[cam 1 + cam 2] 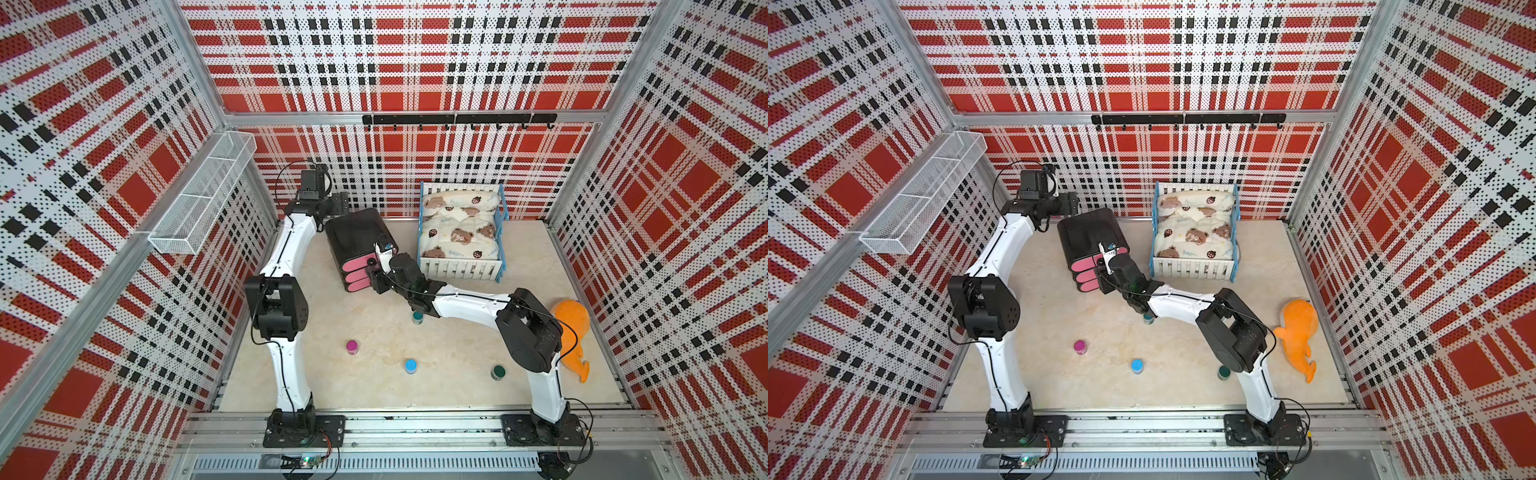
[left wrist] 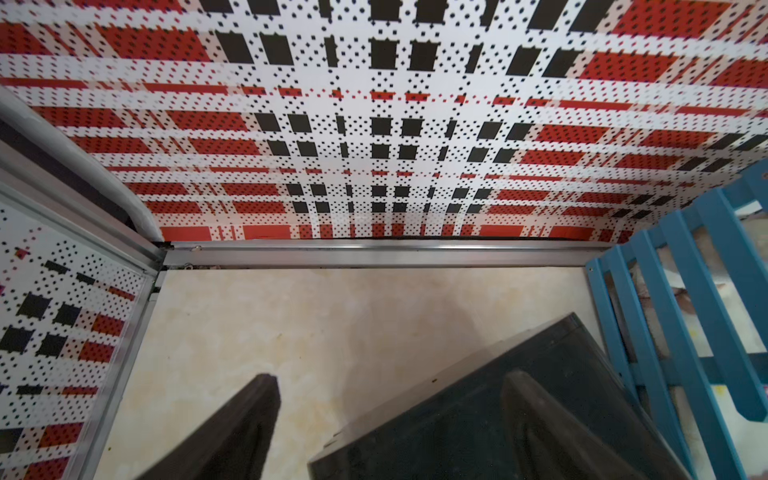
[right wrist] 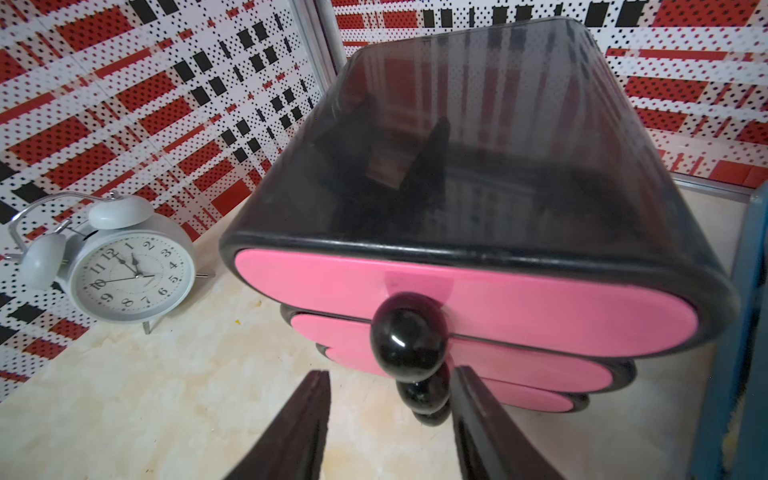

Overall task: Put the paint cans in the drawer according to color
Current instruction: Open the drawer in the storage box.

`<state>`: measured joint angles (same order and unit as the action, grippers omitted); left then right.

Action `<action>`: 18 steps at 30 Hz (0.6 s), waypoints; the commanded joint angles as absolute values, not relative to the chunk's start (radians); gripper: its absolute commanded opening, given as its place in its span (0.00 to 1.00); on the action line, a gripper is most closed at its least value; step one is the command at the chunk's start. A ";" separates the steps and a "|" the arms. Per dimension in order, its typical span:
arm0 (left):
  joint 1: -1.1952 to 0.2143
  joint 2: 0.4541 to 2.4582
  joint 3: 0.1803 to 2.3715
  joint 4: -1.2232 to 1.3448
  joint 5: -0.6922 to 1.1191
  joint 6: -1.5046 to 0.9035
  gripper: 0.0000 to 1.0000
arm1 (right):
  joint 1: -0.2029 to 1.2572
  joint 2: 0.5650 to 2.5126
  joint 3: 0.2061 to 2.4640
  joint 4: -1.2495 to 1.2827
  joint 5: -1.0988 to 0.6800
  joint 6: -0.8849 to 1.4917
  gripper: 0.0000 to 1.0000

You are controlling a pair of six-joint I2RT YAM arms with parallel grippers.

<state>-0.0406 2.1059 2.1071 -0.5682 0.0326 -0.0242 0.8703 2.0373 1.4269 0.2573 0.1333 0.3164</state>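
The drawer (image 1: 357,237) (image 1: 1090,239) is a black chest with three pink fronts, all shut, seen close in the right wrist view (image 3: 465,299). My right gripper (image 3: 390,372) (image 1: 370,268) is open at its front. The black knobs (image 3: 409,336) stand just beyond the fingertips, close to one finger (image 3: 469,399). My left gripper (image 2: 392,378) (image 1: 340,205) is open behind the chest, one finger (image 2: 523,399) over its black top (image 2: 498,415). Paint cans stand on the floor: magenta (image 1: 352,346), blue (image 1: 410,365), dark green (image 1: 498,371), and a teal one (image 1: 418,318) partly under my right arm.
A white-and-blue toy bed (image 1: 461,232) stands right of the chest, close to it. An orange plush whale (image 1: 571,328) lies by the right wall. A white alarm clock (image 3: 129,274) stands left of the chest. A wire basket (image 1: 203,195) hangs on the left wall.
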 commanded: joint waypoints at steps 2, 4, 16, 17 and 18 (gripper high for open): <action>-0.031 2.159 2.170 -0.571 0.087 0.022 0.92 | 0.877 2.080 1.471 0.269 0.177 0.318 0.51; -0.028 2.187 2.196 -0.571 0.098 0.033 0.92 | 0.876 2.086 1.476 0.274 0.181 0.317 0.49; -0.015 2.264 2.237 -0.564 0.211 0.063 0.86 | 0.872 2.111 1.488 0.309 0.177 0.313 0.44; -0.014 2.269 2.238 -0.561 0.215 0.058 0.85 | 0.871 2.112 1.489 0.310 0.176 0.313 0.43; -0.014 2.274 2.238 -0.560 0.221 0.058 0.85 | 0.870 2.114 1.490 0.311 0.176 0.313 0.43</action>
